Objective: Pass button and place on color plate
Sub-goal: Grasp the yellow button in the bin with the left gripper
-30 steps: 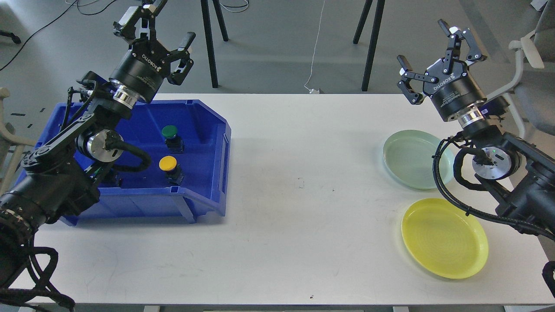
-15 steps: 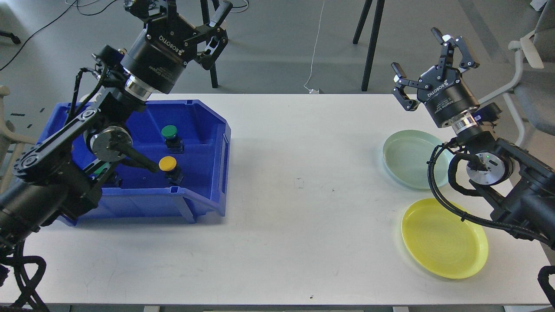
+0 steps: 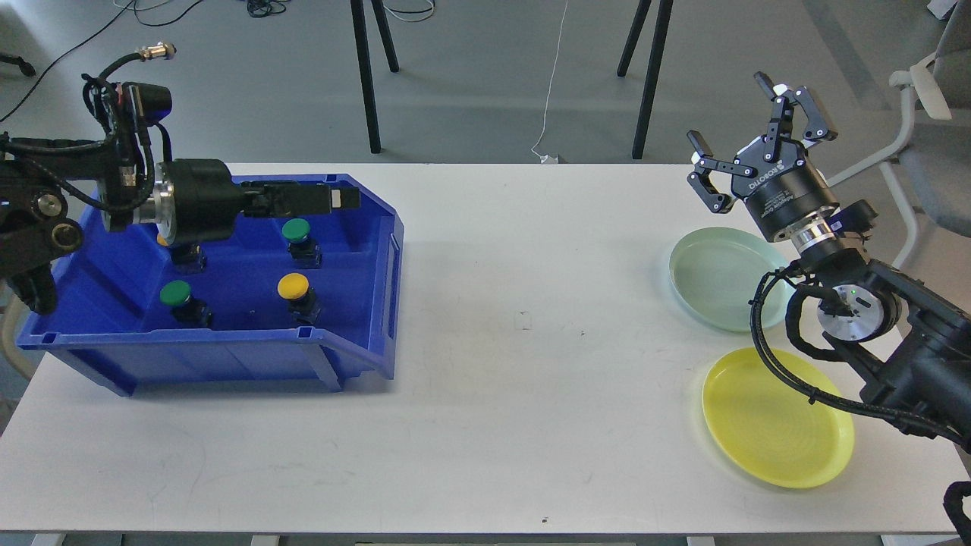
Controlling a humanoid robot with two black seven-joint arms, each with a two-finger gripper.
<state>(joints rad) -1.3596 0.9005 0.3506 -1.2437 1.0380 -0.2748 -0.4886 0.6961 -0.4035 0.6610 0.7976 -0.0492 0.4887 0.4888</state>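
Note:
A blue bin [image 3: 227, 364] at the table's left holds a green button [image 3: 296, 230], a yellow button [image 3: 293, 286] and a second green button [image 3: 175, 292]; another button is mostly hidden behind my left wrist. My left gripper [image 3: 337, 199] slants down over the bin's back part, pointing right, above and beside the first green button. It is seen side-on, so its fingers cannot be told apart. My right gripper [image 3: 728, 110] is open and empty, raised above the far right of the table, behind a pale green plate [image 3: 713, 277]. A yellow plate [image 3: 777, 417] lies in front of that plate.
The white table [image 3: 531, 318] spans the view. Tripod legs [image 3: 645, 76] and a cable lie on the floor behind it. A grey chair [image 3: 933, 136] stands at the far right, behind my right arm.
My left arm has swung down from pointing up to slanting down over the bin's back, uncovering the left green button. My right gripper has hardly moved and stays open.

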